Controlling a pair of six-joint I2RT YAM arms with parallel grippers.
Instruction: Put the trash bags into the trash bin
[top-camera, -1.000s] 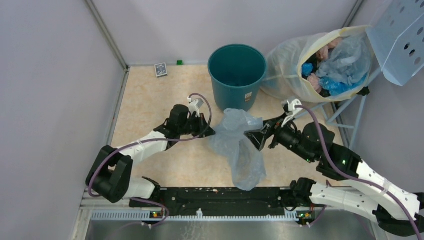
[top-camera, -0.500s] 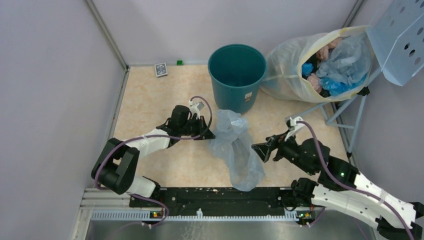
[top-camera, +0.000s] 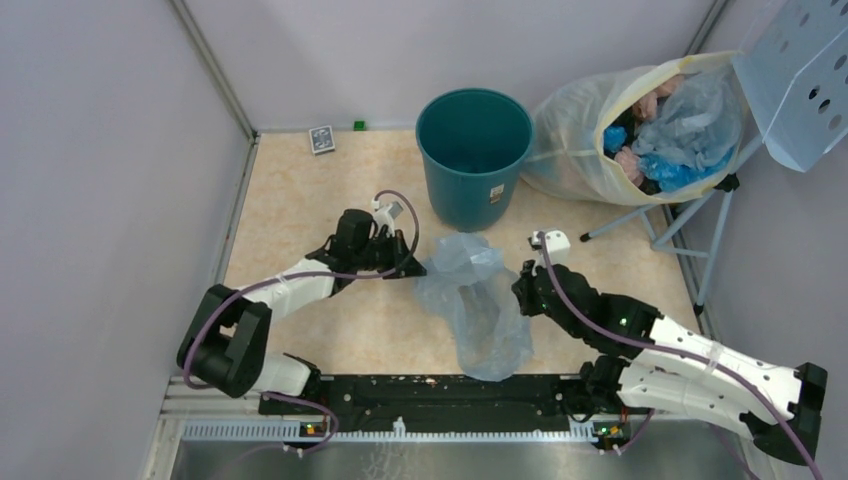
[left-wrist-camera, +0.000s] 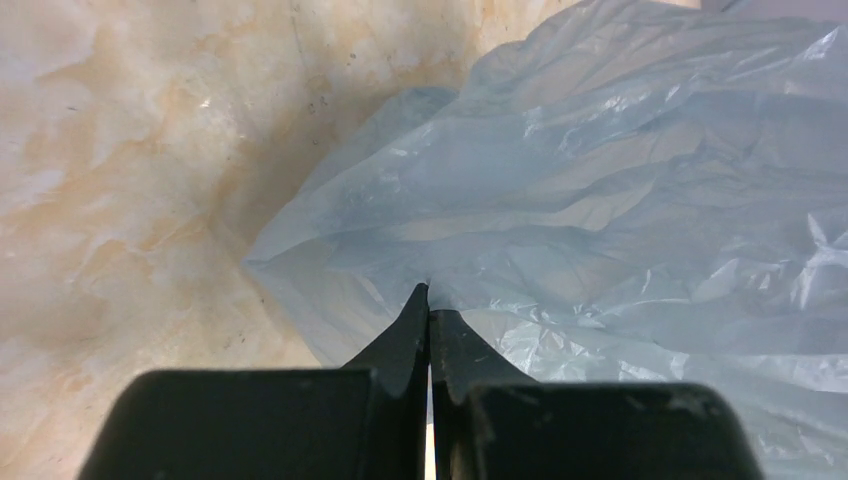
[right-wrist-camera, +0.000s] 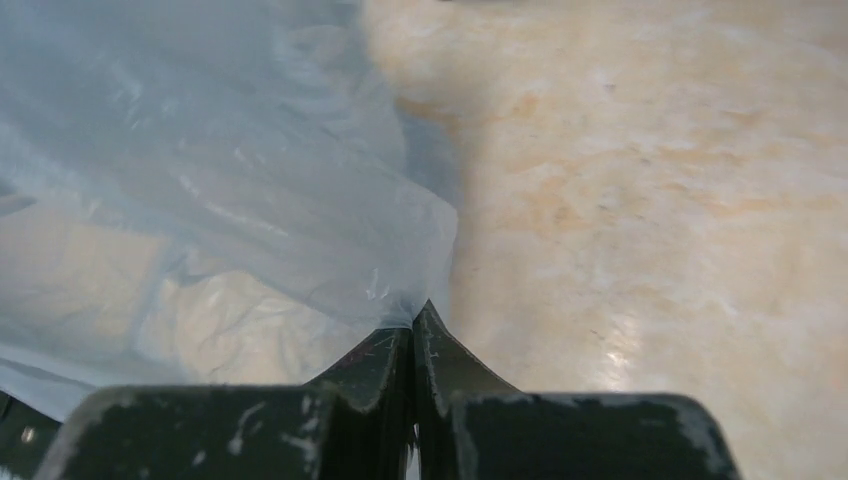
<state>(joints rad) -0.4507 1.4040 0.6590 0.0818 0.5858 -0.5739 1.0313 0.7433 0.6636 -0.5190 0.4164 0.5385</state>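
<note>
Pale-blue trash bag (top-camera: 478, 310) lies crumpled on the table (top-camera: 300, 220), at the middle, with its lower end reaching the near edge. It is outside the bin.

Left gripper (top-camera: 414, 267): fingers pressed together, pinching a fold at the bag's left edge.

Right gripper (top-camera: 520, 287): fingers likewise closed, nipping the bag's right edge.

Trash bin (top-camera: 474, 150) stands upright at the middle of the far edge, just beyond the bag's upper end.

Yellowish sack (top-camera: 575, 130), stuffed with blue and pink bags, sits at the far right corner, just beside the bin.

Even bright light, soft shadows, sharp
</note>
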